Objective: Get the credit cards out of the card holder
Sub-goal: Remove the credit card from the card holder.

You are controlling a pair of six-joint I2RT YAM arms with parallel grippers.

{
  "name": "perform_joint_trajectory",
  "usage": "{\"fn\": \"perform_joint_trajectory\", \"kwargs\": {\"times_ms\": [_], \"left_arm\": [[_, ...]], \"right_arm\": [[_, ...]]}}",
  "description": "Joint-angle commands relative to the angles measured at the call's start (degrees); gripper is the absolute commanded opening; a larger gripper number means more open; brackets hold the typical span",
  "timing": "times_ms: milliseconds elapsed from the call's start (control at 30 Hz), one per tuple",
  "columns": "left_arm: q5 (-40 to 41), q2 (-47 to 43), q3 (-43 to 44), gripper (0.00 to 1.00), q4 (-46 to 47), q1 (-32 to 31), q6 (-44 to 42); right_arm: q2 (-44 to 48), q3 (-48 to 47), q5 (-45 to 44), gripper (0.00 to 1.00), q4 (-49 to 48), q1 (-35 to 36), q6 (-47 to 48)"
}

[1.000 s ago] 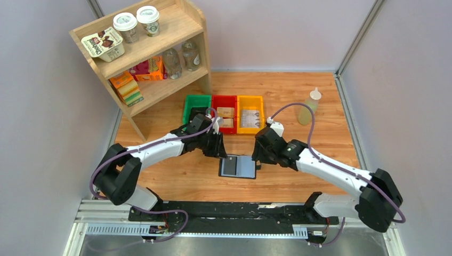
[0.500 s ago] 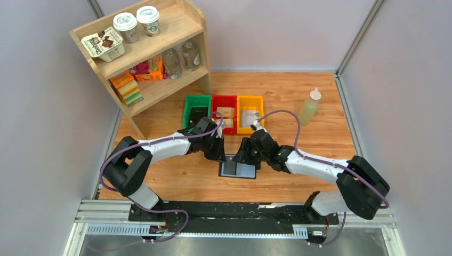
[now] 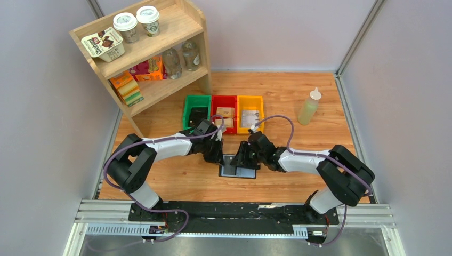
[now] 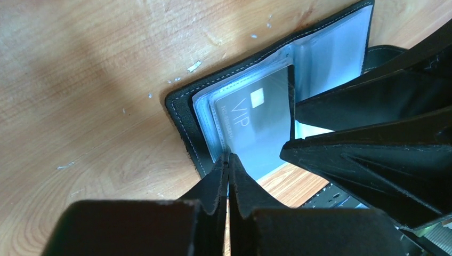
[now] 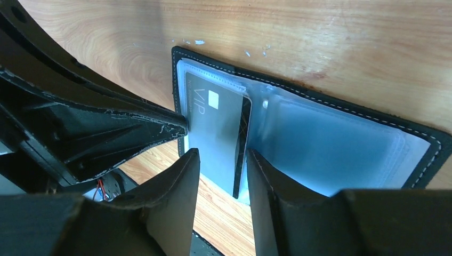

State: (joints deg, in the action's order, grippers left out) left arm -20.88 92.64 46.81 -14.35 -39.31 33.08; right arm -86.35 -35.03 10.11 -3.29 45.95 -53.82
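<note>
The card holder (image 3: 246,173) lies open on the table, black rim (image 4: 183,114) and grey-blue clear sleeves (image 5: 341,141) facing up. A dark credit card marked VIP (image 5: 213,125) sits in the left sleeve, its right edge lifted; it also shows in the left wrist view (image 4: 256,125). My left gripper (image 4: 228,159) is shut and empty, its tip resting on the holder's left sleeve edge (image 3: 218,156). My right gripper (image 5: 221,157) is open over the holder (image 3: 242,158), with its fingers on either side of the card's raised edge.
Green (image 3: 196,102), red (image 3: 224,101) and yellow (image 3: 250,101) bins stand just behind the holder; the red one holds tan packets. A squeeze bottle (image 3: 309,106) stands at the back right. A wooden shelf (image 3: 144,53) with cups and boxes stands at the back left.
My right gripper has moved left over the holder and now straddles the card's edge. My left gripper has shifted slightly onto the holder's left edge.
</note>
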Motion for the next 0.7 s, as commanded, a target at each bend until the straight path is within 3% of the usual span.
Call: {"fn": "perform_joint_trajectory", "kwargs": {"times_ms": [0, 267, 600, 667], "left_arm": [[0.1, 0.7, -1.4, 0.00, -0.1, -0.3, -0.4], [1.2, 1.1, -2.5, 0.00, -0.5, -0.3, -0.6], [2.2, 2.4, -2.0, 0.00, -2.1, -0.3, -1.2], [2.0, 2.8, -1.9, 0.00, -2.1, -0.3, -1.3]], "right_arm": [[-1.9, -0.1, 2.5, 0.40, -4.7, 0.0, -1.0], [0.8, 1.2, 3.5, 0.34, -9.0, -0.1, -0.8], [4.3, 3.0, 6.4, 0.12, -15.2, -0.1, 0.1], [3.6, 3.3, 7.3, 0.11, -16.6, -0.1, -0.1]]}}
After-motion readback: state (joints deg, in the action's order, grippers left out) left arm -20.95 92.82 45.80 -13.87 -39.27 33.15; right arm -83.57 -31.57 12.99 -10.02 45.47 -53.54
